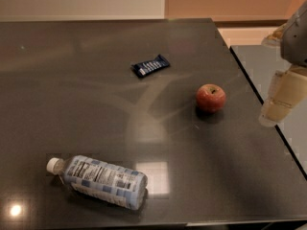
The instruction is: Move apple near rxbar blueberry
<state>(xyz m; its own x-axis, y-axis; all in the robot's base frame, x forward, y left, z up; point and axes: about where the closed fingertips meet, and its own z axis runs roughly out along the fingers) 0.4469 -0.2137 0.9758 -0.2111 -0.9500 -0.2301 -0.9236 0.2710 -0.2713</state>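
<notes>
The apple, small, red with yellowish patches, rests on the dark grey table right of centre. The rxbar blueberry, a flat dark navy bar with white lettering, lies to the apple's upper left, about a hand's width away. My gripper, cream-coloured under a grey wrist, hangs at the right edge of the view, over the table's right edge. It is to the right of the apple, apart from it, and holds nothing that I can see.
A clear plastic bottle with a blue-white label lies on its side at the front left. The table's right edge runs diagonally beside the gripper, with a second grey surface beyond it.
</notes>
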